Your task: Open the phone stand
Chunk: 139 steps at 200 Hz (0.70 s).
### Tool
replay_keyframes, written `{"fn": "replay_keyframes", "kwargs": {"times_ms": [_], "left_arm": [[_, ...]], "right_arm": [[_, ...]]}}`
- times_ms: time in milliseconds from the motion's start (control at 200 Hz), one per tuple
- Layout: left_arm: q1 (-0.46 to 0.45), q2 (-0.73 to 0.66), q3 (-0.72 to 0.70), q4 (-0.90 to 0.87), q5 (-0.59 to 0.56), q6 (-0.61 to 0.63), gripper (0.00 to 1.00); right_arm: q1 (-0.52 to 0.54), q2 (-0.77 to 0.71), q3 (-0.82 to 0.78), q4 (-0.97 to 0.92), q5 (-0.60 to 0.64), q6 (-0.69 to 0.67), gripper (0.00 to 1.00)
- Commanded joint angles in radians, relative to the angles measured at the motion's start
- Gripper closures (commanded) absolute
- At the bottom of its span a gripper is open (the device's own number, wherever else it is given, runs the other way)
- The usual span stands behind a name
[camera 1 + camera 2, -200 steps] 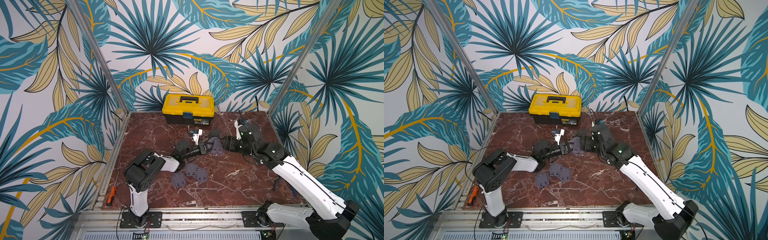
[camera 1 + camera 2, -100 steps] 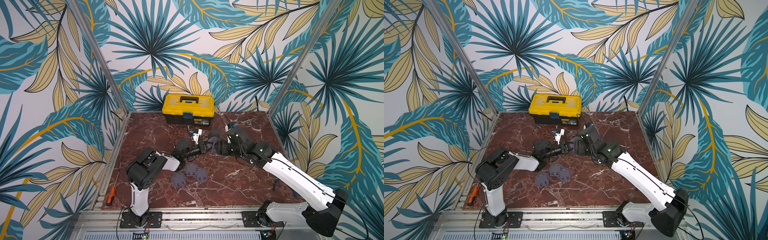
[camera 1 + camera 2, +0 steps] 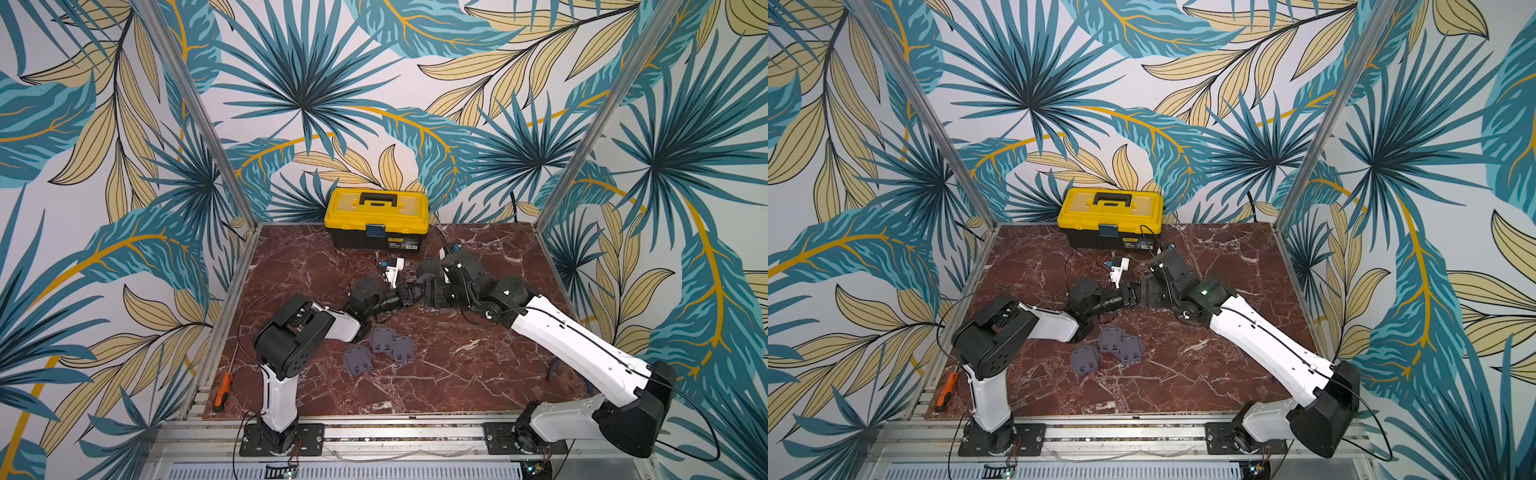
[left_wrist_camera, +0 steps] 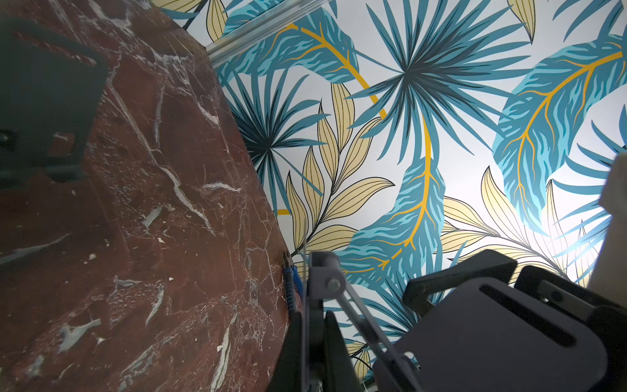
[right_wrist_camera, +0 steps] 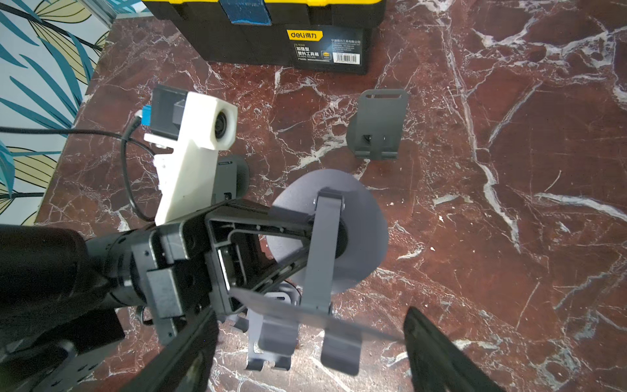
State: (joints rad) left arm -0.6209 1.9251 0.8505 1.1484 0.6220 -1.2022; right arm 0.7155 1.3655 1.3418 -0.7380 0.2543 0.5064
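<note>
The left arm [image 3: 291, 345] and right arm [image 3: 573, 345] share white shells between bulky black joint housings, thin black cables along them and black bolted base plates [image 3: 313, 436], a green light [image 3: 1203, 292] glows on the right one, and a white camera mount [image 5: 193, 152] tops the black left gripper [image 3: 411, 294].

You're looking at grey stand [image 5: 359, 230]; toolbox [image 3: 376, 212] showing yellow lid, black base; table [image 3: 457, 374] showing red-brown marble, white veining; walls [image 3: 299, 83] carrying teal-and-tan leaf print; screwdriver [image 3: 222, 390] showing orange handle.
</note>
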Motion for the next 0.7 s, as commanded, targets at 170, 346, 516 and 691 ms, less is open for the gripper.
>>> {"fn": "replay_keyframes", "kwargs": {"times_ms": [170,346,516,691], "left_arm": [[0.006,0.003,0.021,0.043,-0.007,0.000,1.00],[0.007,0.005,0.021,0.043,-0.010,-0.005,1.00],[0.006,0.005,0.019,0.043,-0.011,-0.002,1.00],[0.006,0.008,0.019,0.043,-0.011,-0.002,1.00]], "right_arm": [[0.010,0.024,0.017,-0.011,0.010,-0.002,0.24],[0.016,0.032,0.021,-0.018,0.012,0.001,0.27],[0.021,0.047,0.026,-0.027,0.019,0.004,0.27],[0.024,0.059,0.034,-0.025,0.026,0.004,0.27]]}}
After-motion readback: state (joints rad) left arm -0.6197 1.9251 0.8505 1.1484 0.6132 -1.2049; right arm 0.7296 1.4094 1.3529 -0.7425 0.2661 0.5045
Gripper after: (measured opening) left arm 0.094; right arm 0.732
